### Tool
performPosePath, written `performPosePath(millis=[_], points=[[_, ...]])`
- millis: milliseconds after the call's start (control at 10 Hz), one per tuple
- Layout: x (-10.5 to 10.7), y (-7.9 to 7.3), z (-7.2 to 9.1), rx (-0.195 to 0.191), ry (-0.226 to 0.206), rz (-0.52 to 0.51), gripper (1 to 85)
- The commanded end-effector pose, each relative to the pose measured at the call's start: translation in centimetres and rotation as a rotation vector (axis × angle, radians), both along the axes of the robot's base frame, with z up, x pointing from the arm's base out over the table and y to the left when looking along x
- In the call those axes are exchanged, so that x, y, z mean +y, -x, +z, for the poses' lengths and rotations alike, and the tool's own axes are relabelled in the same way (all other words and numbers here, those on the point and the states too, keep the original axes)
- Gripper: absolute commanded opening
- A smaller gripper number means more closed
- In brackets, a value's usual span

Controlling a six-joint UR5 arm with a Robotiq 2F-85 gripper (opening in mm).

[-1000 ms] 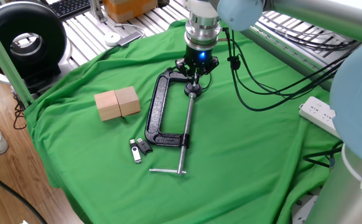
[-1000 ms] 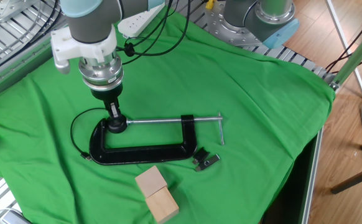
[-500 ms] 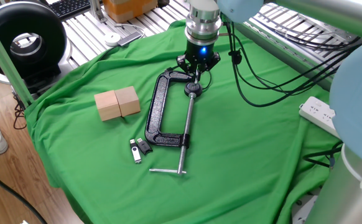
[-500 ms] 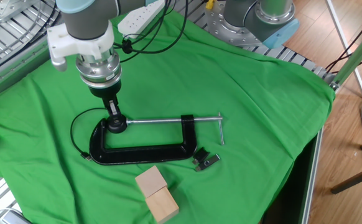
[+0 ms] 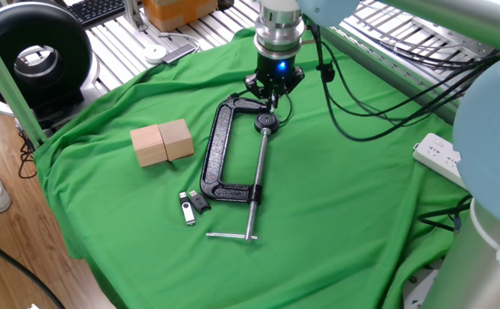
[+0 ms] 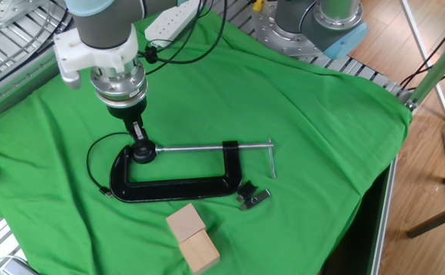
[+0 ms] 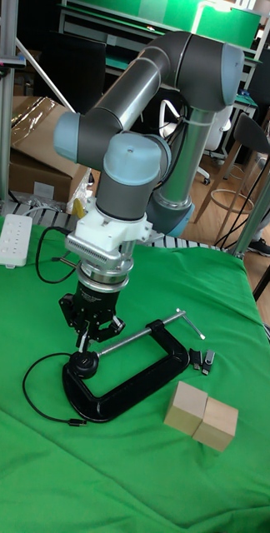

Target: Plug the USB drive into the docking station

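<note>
Two small USB drives lie side by side on the green cloth at the clamp's handle end, one silver and one black. They also show in the other fixed view, silver USB drive, and in the tall view, USB drive. A round black docking station sits at the clamp's screw end. My gripper hangs far from the drives, just above the docking station by a black C-clamp. Its fingers stand close together with nothing visible between them, as the gripper shows from the other sides.
Two wooden blocks rest left of the clamp. A thin black cable loops on the cloth by the clamp's head. A white power strip lies at the cloth's right edge. The clamp's screw bar crosses the middle.
The gripper has risen a little but still hangs just above the docking station. The drives, clamp and blocks have not moved.
</note>
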State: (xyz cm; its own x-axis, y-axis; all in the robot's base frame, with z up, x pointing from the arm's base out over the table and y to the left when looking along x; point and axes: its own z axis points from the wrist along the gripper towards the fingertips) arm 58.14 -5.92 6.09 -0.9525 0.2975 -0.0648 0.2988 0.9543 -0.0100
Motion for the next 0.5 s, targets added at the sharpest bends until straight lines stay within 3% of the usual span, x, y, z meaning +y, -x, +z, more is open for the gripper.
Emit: performPosePath(millis=[0, 100, 200, 300, 400], points=[[0.6, -0.7, 0.4, -0.017, -0.016, 0.218, 1.7], [0.3, -0.7, 0.5, -0.005, 0.014, 0.247, 4.7], [0.1, -0.9, 0.6, 0.002, 0.038, 0.294, 1.7], [1.2, -1.1, 0.8, -0.003, 0.015, 0.446, 1.7], [2.0, -0.8, 0.8, 0.001, -0.009, 0.527, 1.7]])
